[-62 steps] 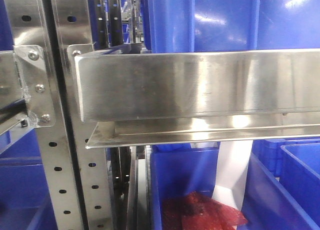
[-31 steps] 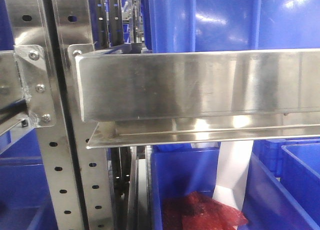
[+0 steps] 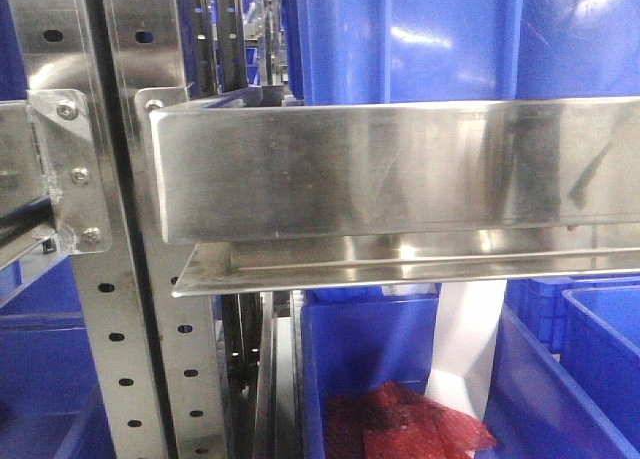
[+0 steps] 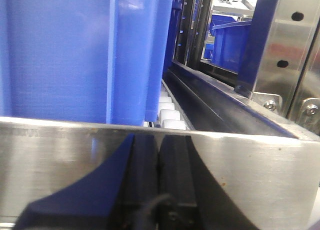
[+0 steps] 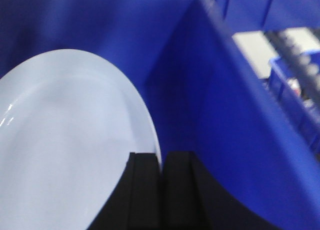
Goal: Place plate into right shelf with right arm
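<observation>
One plate [image 5: 65, 150] edge between right jaws.

- You are looking at a warehouse or parts-storage area, not a home or office.
- You can tell by the stainless-steel rack shelf [image 3: 400, 169] with its tall shiny front lip, bolted to perforated uprights [image 3: 110, 359].
- Large blue plastic bins [image 3: 440, 39] fill the levels above and below it, and more bins [image 4: 227, 39] sit on racking farther back.
- White rollers [image 4: 167, 112] line the shelf bed beside a bin, as in flow racking.
</observation>
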Robot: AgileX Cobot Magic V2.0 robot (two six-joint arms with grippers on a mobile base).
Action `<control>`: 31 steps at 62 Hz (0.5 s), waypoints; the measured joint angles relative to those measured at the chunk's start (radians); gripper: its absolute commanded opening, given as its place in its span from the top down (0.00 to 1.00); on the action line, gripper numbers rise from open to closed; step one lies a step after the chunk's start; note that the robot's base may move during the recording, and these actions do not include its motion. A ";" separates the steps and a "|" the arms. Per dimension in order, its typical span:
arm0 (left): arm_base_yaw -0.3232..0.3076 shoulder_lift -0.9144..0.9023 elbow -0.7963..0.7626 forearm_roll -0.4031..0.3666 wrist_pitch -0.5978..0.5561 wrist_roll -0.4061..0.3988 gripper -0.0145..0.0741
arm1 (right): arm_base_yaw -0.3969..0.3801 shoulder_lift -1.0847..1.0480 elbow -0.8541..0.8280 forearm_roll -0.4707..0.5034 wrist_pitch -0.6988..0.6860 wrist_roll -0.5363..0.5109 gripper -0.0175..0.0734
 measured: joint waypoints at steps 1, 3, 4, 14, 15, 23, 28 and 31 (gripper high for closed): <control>0.000 0.000 0.000 0.000 0.000 0.000 0.89 | 0.000 0.003 0.000 0.003 0.000 0.000 0.69; 0.000 0.000 0.000 0.000 0.000 0.000 0.89 | 0.000 0.009 0.000 0.011 0.000 0.000 0.66; 0.000 0.000 0.000 0.000 0.000 0.000 0.89 | 0.000 0.012 0.000 0.015 0.002 0.000 0.64; 0.000 0.000 0.000 0.000 0.000 0.000 0.89 | 0.000 0.025 0.000 0.037 0.016 0.000 0.35; 0.000 0.000 0.000 0.000 0.000 0.000 0.89 | 0.000 0.025 0.000 0.039 0.018 0.000 0.33; 0.000 0.000 0.000 0.000 0.000 0.000 0.89 | 0.000 0.025 0.000 0.041 0.027 0.000 0.20; 0.000 0.000 0.000 0.000 0.000 0.000 0.89 | 0.000 0.019 0.000 0.042 0.035 0.000 0.19; 0.000 0.000 0.000 0.000 0.000 0.000 0.89 | 0.000 0.009 0.000 0.045 0.039 0.000 0.19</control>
